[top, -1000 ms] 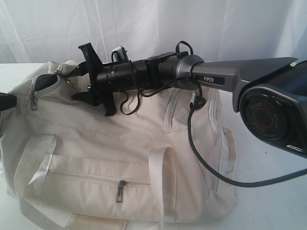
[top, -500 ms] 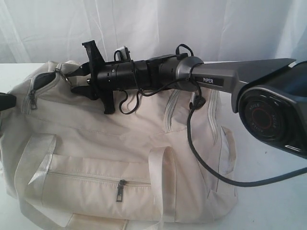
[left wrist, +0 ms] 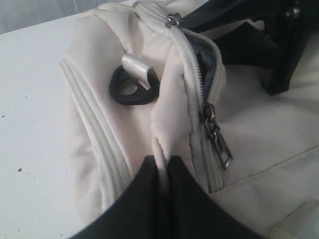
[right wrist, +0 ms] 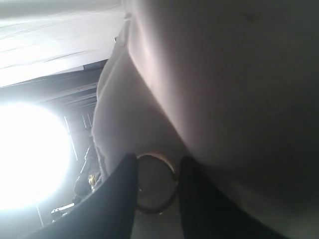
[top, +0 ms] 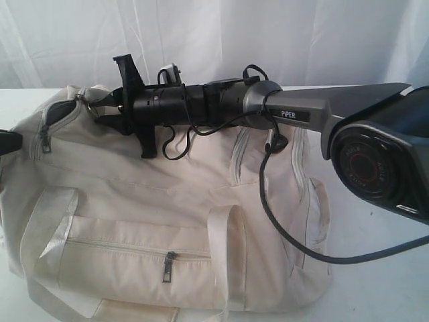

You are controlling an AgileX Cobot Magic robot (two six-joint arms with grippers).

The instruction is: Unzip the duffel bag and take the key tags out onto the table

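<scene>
The bag [top: 167, 221] lies on the white bench [top: 375, 288], its top zip [left wrist: 192, 74] parted a little at the end on the left of the exterior view, so dark lining [top: 64, 113] shows. The left gripper [left wrist: 162, 164] is clenched on a fold of the bag's fabric at that end, close to the zip. The right gripper [top: 100, 111] reaches across the bag's top to the same end, and in its dim wrist view a metal ring pull [right wrist: 155, 211] sits between its fingers, which are closing on it.

Black right gripper [top: 94, 111], grey "PiPER" arm [top: 348, 104], black cable [top: 266, 216].
</scene>
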